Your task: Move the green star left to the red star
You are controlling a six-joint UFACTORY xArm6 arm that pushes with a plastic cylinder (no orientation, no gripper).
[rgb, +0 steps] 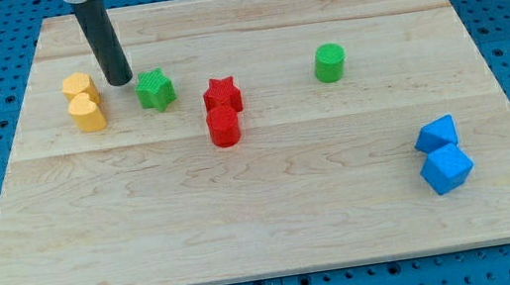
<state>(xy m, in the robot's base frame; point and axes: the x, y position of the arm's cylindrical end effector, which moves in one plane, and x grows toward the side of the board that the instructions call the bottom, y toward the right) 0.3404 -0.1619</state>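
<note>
No text, label, brand, number or sign can be read anywhere in the view: nothing is printed on the blocks, the board, the rod or the pegboard around it

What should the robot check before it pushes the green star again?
1. My tip beside the green star: ok, just at its left, toward the view's top.
2. Tip touching the star: cannot tell.
3. Path to the red star free: ok.
4. Green star already at the red star: not ok, a gap remains.
5. Red cylinder out of the way: ok, it sits below the red star.
6. Yellow blocks out of the way: ok, behind the tip.
</note>
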